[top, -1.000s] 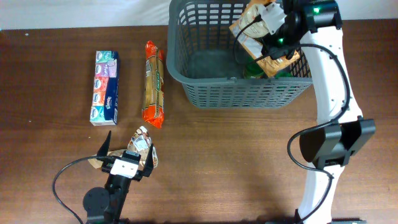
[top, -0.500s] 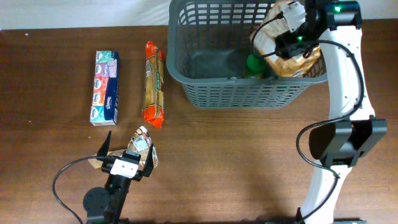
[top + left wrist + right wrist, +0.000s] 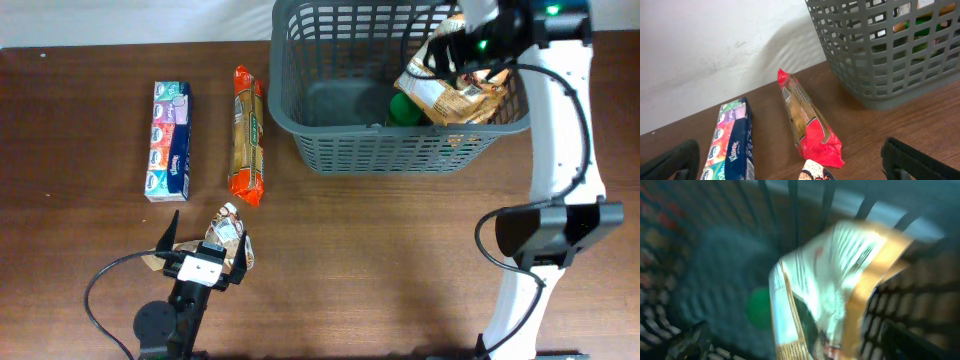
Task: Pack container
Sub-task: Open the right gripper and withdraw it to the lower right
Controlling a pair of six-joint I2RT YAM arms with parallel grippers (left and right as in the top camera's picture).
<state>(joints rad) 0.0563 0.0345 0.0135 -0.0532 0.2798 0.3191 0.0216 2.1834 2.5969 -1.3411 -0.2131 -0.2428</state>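
Container with two items inside, three packets outside; left end effector and right end effector wide open, empty.

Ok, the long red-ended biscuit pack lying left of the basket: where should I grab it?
Probably across the middle of the biscuit pack, coming straight down. It lies flat, long and narrow, so jaws span its short width, and it touches neither the tissue box nor the container.

Your left gripper rests at the lower left, jaws wide apart. Your right arm stretches up the right edge, with the right gripper at the upper right, jaws also spread.
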